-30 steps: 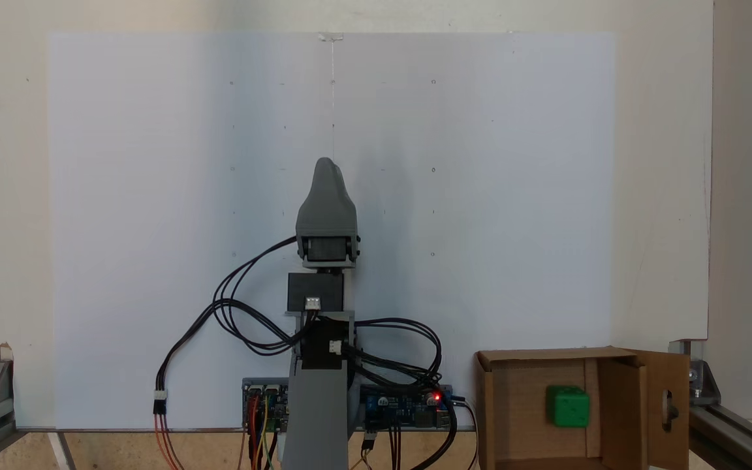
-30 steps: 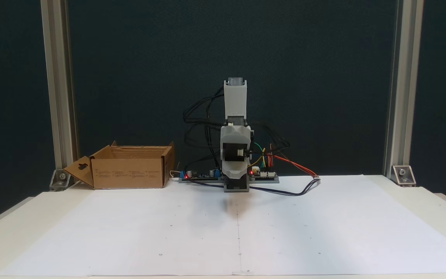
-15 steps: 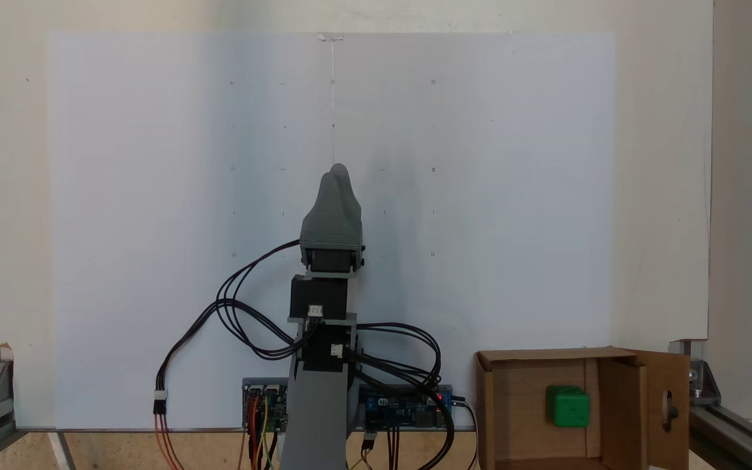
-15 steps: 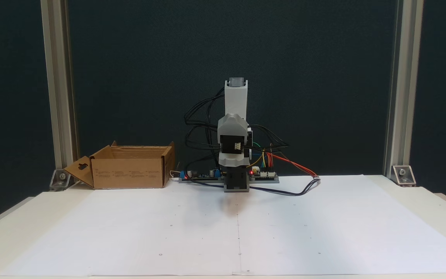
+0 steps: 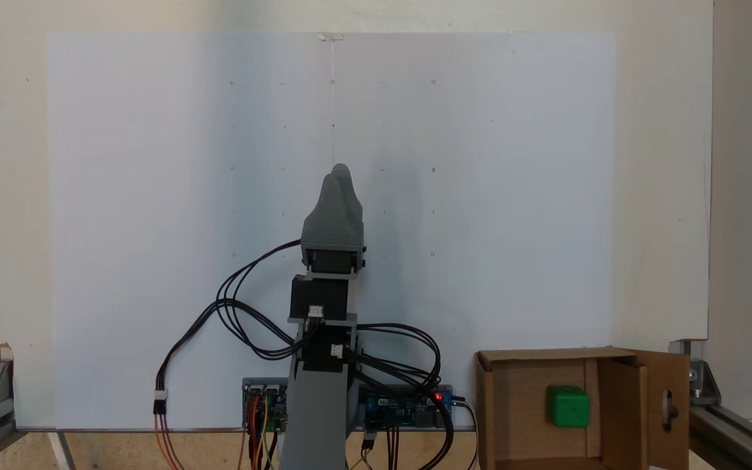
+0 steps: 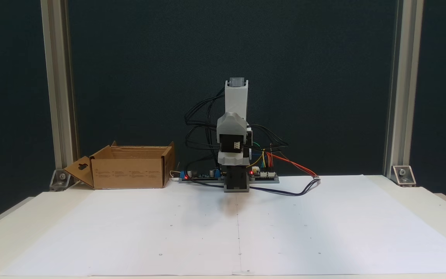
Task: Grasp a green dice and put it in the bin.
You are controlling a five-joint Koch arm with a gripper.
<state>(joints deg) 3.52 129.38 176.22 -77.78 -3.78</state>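
The green dice [image 5: 567, 406] lies on the floor of the bin [image 5: 546, 356], a brown cardboard box at the lower right of a fixed view taken from above. From the front, the bin [image 6: 128, 167] stands left of the arm's base and its walls hide the dice. My gripper [image 5: 339, 171] hangs over the middle of the white sheet, far from the bin. Its grey jaws are open, one above the other, with nothing between them. In the front fixed view the gripper [image 6: 233, 155] points toward the camera, raised in front of the base.
A white paper sheet [image 5: 154, 196] covers the table. Controller boards [image 5: 408, 406] and looping cables [image 5: 245, 320] sit around the arm's base. Aluminium posts [image 6: 56, 97] stand at the back corners. One bin flap with a handle hole [image 6: 79, 170] sticks out sideways.
Over the last second the gripper rolled slightly and shifted a little right in the view from above; since half a second ago it is almost still. The dice has not moved.
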